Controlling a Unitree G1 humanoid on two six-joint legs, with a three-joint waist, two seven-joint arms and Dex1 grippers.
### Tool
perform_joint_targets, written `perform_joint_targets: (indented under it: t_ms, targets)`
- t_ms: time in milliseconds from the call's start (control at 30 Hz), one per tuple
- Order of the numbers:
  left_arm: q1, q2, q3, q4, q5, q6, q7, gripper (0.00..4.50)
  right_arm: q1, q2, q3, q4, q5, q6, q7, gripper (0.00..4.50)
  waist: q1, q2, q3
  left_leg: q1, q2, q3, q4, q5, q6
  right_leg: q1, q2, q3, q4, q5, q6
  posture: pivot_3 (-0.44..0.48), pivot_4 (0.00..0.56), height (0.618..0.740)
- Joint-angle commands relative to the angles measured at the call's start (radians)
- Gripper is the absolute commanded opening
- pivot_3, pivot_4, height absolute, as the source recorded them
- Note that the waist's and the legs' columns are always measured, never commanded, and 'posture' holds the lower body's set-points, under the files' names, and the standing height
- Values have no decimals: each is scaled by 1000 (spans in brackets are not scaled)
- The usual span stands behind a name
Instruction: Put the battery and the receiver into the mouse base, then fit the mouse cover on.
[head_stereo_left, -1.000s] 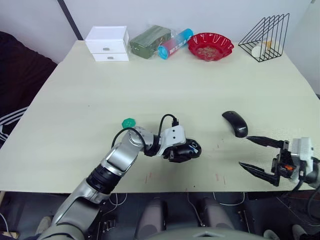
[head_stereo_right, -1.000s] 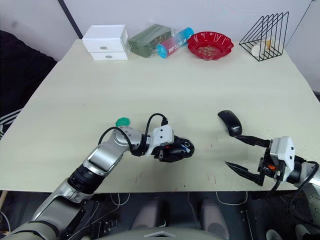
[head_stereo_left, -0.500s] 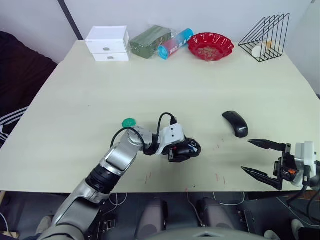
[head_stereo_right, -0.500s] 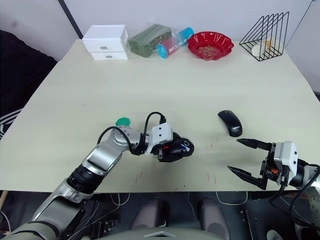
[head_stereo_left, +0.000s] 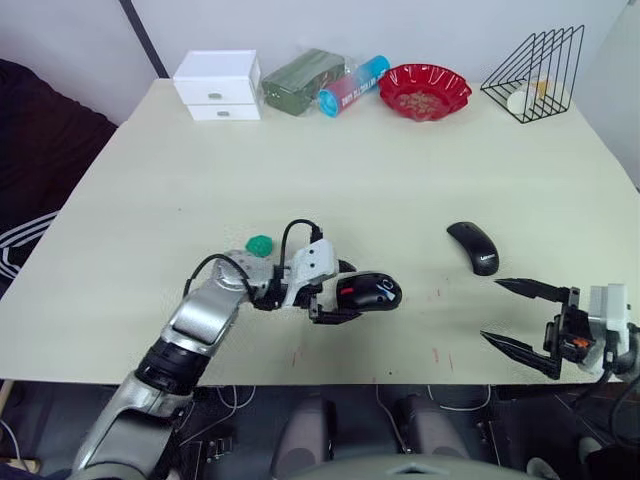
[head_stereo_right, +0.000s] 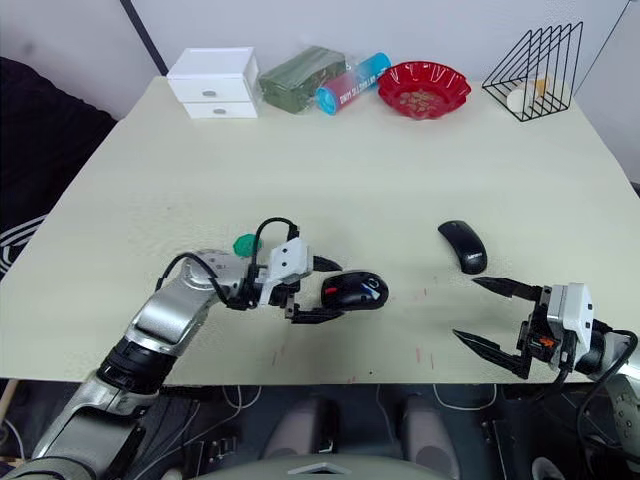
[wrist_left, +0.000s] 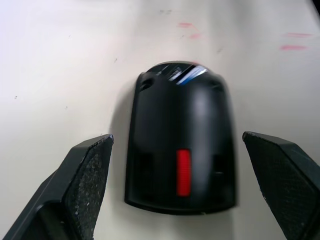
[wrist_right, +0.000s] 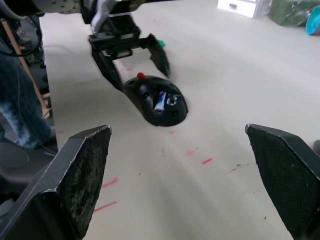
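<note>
The mouse base (head_stereo_left: 368, 291) lies on the table with a red scroll wheel at its front end. A blue and white piece shows in its hollow (wrist_right: 161, 100); I cannot tell whether it is the battery. The receiver is hidden. My left gripper (head_stereo_left: 335, 293) is open, its fingers (wrist_left: 87, 175) standing on either side of the base's front end without touching it. The mouse cover (head_stereo_left: 473, 246), a smooth black shell, lies to the right of the base. My right gripper (head_stereo_left: 520, 315) hangs open and holds nothing near the table's front right edge, just in front of the cover.
A small green object (head_stereo_left: 260, 244) lies behind my left wrist. Along the far edge stand a white drawer box (head_stereo_left: 217, 84), a green pack (head_stereo_left: 302, 81), a blue and pink tube (head_stereo_left: 352, 85), a red bowl (head_stereo_left: 424, 90) and a wire rack (head_stereo_left: 535, 70).
My left gripper has opened and drawn back to the left, leaving the mouse base lying on the table. My right gripper has shifted slightly to the right.
</note>
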Motion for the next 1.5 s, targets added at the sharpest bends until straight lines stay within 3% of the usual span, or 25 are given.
perform_joint_targets:
  t_ms: [33, 200, 533, 800, 1133, 1500]
  targets:
    - [65, 53, 119, -78, -108, -62, -66, 4404, -26, 32, -16, 17, -13, 19, -104, 4500, -5, 0, 1, 0, 0, 0, 0, 0, 0, 0, 0, 0, 0, 0, 0, 0, 150, 740]
    - [143, 82, 246, -85, -212, -103, -99, 4404, -63, 61, -14, 37, -48, 80, -244, 4500, -4, 1, 2, 0, 1, 1, 0, 0, 0, 0, -1, 0, 0, 0, 0, 0, 150, 740]
    - [200, 175, 378, -87, -344, -148, -236, 4404, -175, 91, 50, -11, -156, 291, -553, 4500, -5, 1, 3, 0, 1, 3, 0, 0, 0, -1, -1, 1, 1, 0, 0, 0, 150, 740]
    - [193, 188, 406, -100, -404, -128, -257, 4404, -251, 64, 92, 18, -230, 398, -630, 4500, -5, 0, 4, -1, 1, 5, 0, 0, 0, -2, -1, 2, 0, 0, 0, 0, 150, 740]
    - [173, 195, 458, -69, -414, -132, -209, 4404, -325, 121, 124, 6, -201, 577, -703, 4500, -8, 0, 4, -2, 1, 7, -1, 0, 0, -5, 0, 5, 1, 0, 0, 0, 150, 740]
    - [220, 213, 489, -118, -443, -90, -200, 4404, -379, 152, 132, 71, -220, 596, -732, 4500, -7, 0, 5, -3, 1, 9, -2, 0, 0, -8, 0, 6, 1, 0, 0, 0, 150, 740]
